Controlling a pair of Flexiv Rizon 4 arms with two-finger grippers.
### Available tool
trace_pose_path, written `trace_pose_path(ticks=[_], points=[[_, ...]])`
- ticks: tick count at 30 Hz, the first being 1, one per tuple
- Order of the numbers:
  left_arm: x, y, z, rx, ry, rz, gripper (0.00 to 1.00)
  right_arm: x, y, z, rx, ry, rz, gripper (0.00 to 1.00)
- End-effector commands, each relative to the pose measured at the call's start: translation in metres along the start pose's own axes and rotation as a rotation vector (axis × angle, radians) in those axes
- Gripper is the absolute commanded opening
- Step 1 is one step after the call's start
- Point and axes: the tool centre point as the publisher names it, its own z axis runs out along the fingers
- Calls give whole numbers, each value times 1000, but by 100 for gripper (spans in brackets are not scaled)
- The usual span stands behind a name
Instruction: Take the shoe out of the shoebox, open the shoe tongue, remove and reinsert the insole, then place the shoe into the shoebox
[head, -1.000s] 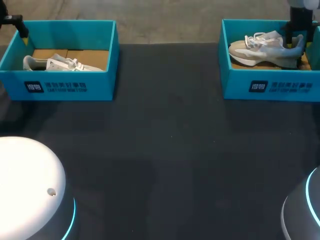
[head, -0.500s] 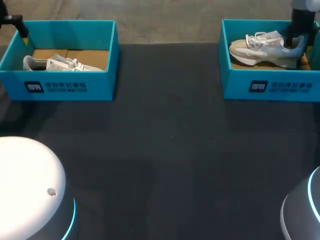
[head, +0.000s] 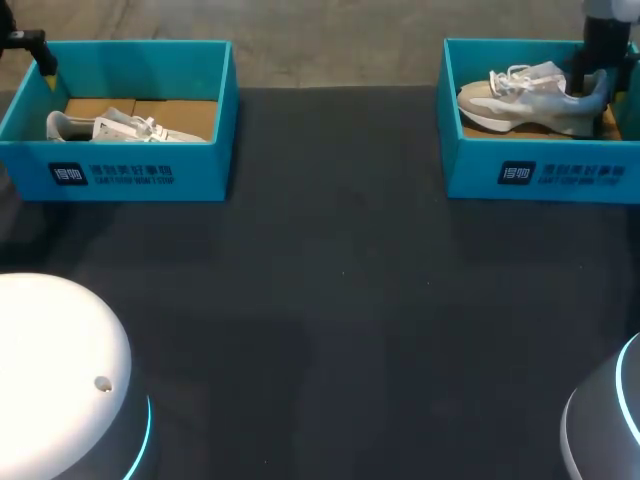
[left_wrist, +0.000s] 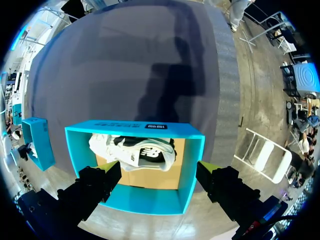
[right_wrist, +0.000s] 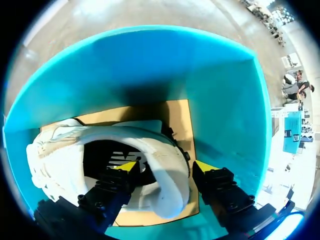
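Observation:
Two teal shoeboxes stand at the table's far side. In the right shoebox (head: 540, 175) a grey-and-white shoe (head: 525, 100) rests with its heel to the right. My right gripper (head: 590, 85) reaches down at that heel. In the right wrist view my right gripper (right_wrist: 167, 167) is open and straddles the heel collar (right_wrist: 170, 185), one finger inside the shoe's opening and one outside it. The left shoebox (head: 115, 175) holds a white shoe (head: 125, 127) lying on its side. My left gripper (left_wrist: 157, 172) hangs open above that box's far rim, clear of the white shoe (left_wrist: 137, 152).
Brown cardboard (head: 180, 112) lines the floor of both boxes. A wide dark table top (head: 340, 280) stretches between and in front of the boxes. White rounded robot bases sit at the near left (head: 60, 370) and near right (head: 610, 420).
The right gripper has moved slightly at the heel, and the grey shoe has shifted a little in its box. The left arm has stayed still.

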Motion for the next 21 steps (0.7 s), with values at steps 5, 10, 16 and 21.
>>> trace_pose_path(ticks=[5, 10, 16, 21], points=[[0, -1, 0, -2, 2, 0, 100, -4, 8, 2, 10, -10, -3, 70], [0, -1, 0, -2, 2, 0, 100, -5, 11, 8, 19, -9, -31, 73], [0, -1, 0, -2, 2, 0, 100, -4, 9, 15, 33, 5, -53, 73], [0, -1, 0, -2, 2, 0, 100, 2, 9, 19, 39, 20, -72, 68]])
